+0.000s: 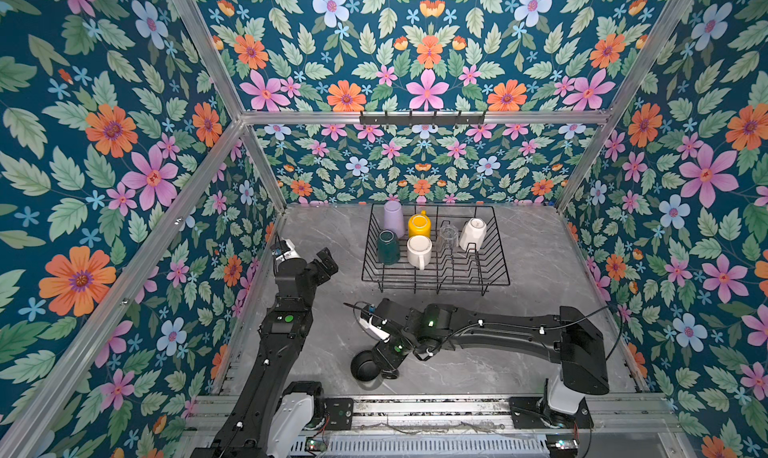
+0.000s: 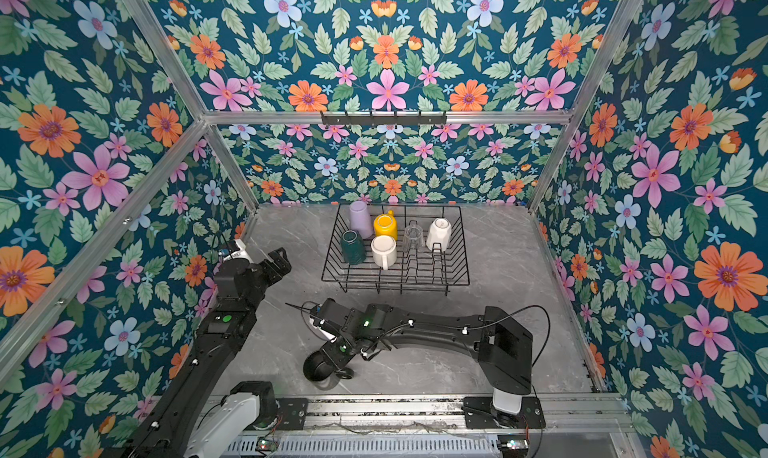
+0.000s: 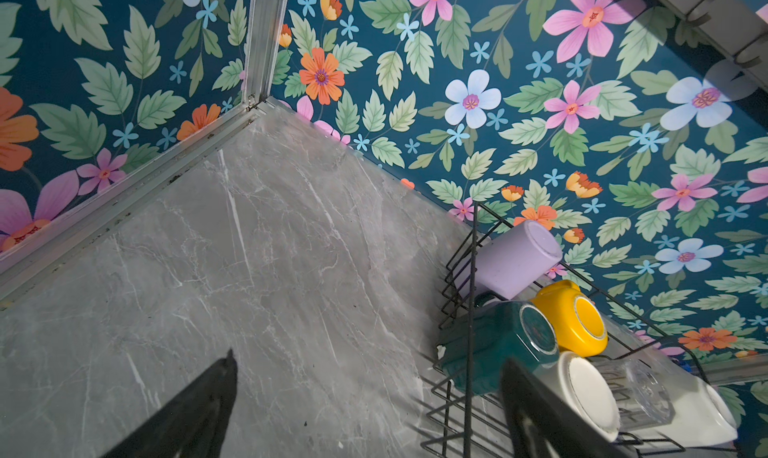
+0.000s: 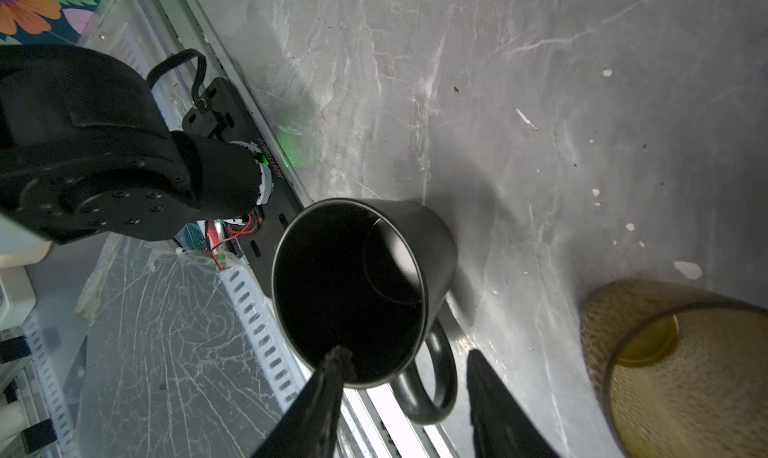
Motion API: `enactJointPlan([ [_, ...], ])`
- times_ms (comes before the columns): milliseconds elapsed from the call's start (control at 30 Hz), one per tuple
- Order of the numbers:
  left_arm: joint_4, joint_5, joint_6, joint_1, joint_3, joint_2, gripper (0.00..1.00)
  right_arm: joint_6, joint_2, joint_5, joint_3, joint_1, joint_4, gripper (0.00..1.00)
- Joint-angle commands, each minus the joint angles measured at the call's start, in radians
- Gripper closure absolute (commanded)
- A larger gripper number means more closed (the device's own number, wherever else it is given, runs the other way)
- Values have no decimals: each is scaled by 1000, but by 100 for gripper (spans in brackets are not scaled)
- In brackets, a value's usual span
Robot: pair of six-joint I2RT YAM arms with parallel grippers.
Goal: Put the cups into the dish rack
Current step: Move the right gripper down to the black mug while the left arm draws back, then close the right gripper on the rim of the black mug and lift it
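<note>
Now right gripper [image 4: 405, 352] straddles black mug [image 4: 353, 277] rim, fingers not clamped; left gripper [image 3: 368, 358] spread wide.

This is a robot test cell in a lab, dressed to look homely. A bare aluminium profile frame [image 1: 291, 117] carries printed floral wall panels [image 1: 428, 40] around a grey marble-look tabletop [image 1: 540, 277]. Two black robot arms, the left arm [image 1: 282, 331] and the right arm [image 1: 498, 331], are mounted on a slotted metal rail [image 1: 415, 408] at the front edge. Thin red and black wires [image 4: 237, 231] lie exposed beside one base. A black wire dish rack [image 1: 457, 269] gives a kitchen touch.
</note>
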Motion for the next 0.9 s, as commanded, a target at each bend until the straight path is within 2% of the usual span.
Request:
enactJointPlan([
  [0, 11, 12, 2, 3, 0, -6, 0, 23, 24, 28, 18, 4, -18, 52],
  [167, 8, 1, 3, 8, -6, -17, 0, 28, 75, 71, 56, 16, -50, 54],
  [567, -3, -4, 4, 20, -12, -37, 0, 44, 169, 92, 103, 21, -77, 60],
  [867, -5, -8, 6, 25, -16, -48, 0, 38, 191, 98, 123, 22, -99, 79],
])
